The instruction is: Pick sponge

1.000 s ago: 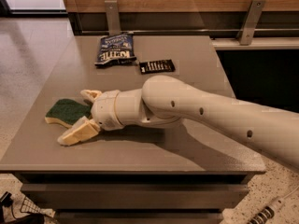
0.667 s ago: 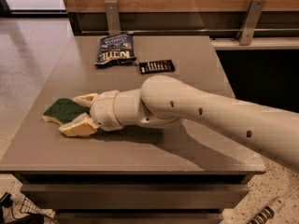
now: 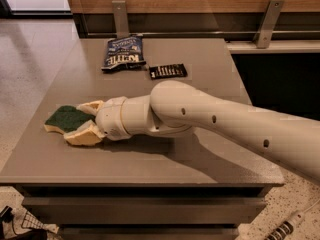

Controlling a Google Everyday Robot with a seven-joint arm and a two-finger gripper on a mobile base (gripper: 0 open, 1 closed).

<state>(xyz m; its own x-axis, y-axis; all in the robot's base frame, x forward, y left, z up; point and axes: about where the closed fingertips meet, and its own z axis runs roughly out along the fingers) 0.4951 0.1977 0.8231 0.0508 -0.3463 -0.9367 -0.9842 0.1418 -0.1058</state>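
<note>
Sponge (image 3: 62, 117) flat on the grey table (image 3: 200, 54), one end between the closed fingers (image 3: 86, 134) of the pincer (image 3: 75, 122)

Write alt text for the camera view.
A white robot arm reaches left across a grey table, its gripper at the right end of a green-topped sponge lying flat. A dark chip bag and a small black packet lie farther back.

Green-topped sponge (image 3: 61, 117) lies flat, its end within the closed claw (image 3: 75, 123).
</note>
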